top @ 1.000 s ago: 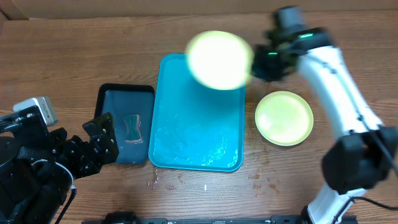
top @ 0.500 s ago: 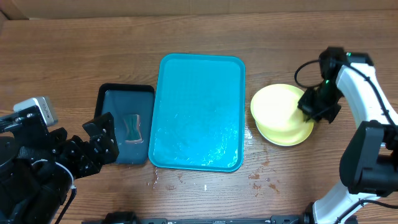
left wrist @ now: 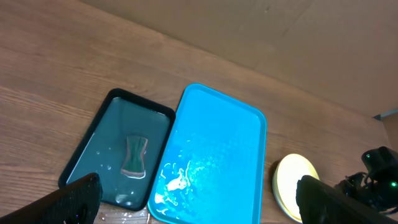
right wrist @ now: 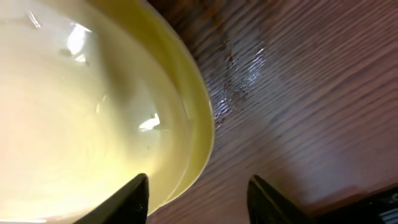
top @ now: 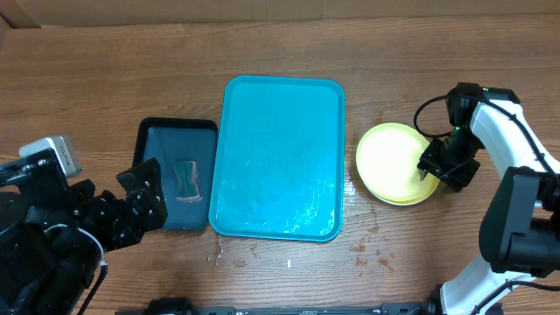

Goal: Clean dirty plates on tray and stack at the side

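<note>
Two yellow-green plates lie stacked on the table to the right of the turquoise tray. The tray holds only water streaks. My right gripper sits low at the stack's right edge. In the right wrist view the upper plate fills the left side, and its rim passes between the parted jaws of the right gripper, which stand open and do not clamp it. My left gripper hovers wide open over the near left of the table, and in the left wrist view the left gripper holds nothing.
A smaller black tray with water and a teal sponge lies left of the turquoise one. Water drops mark the wood near the tray's front edge. A wet patch shines on the table beside the stack.
My right gripper carried a yellow-green plate from above the tray's far edge rightward, set it on the other plate and opened its jaws. The left arm has not moved.
</note>
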